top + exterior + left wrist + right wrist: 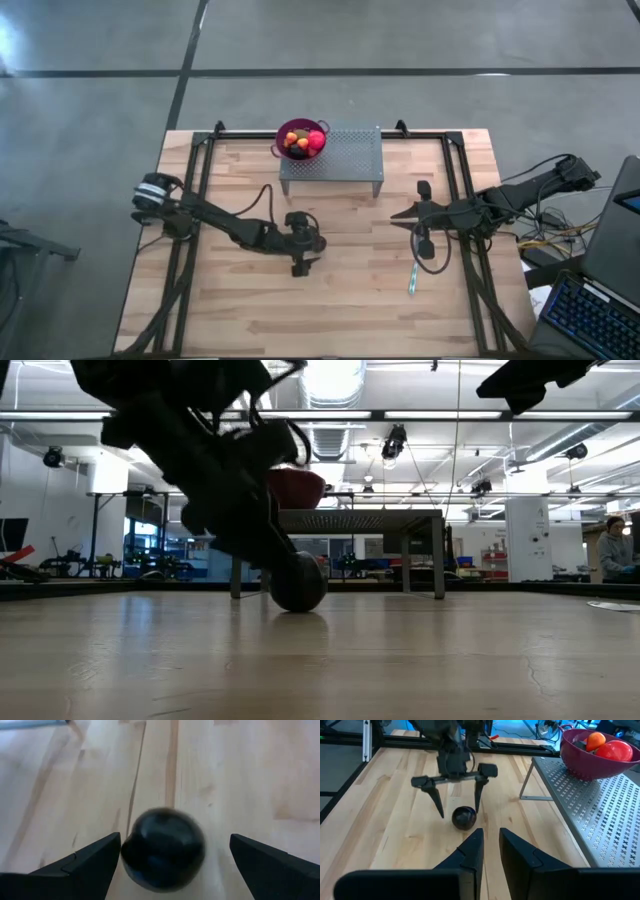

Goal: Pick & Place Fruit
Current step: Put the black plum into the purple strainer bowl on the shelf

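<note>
left tool (459,801): spread, straddling dark ball (464,817) on table (350,290) | right tool (414,217): nearly pressed together, holds nothing, right side

Left gripper (459,802) fingers spread (pointing down), right gripper (491,851) narrowed

The dark ball (163,849) looks blurred, its underside just above the lower edge.

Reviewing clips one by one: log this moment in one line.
left hand: open, straddling dark ball on table | right hand: nearly closed, empty, waiting | other fruit in purple bowl on rack
</note>
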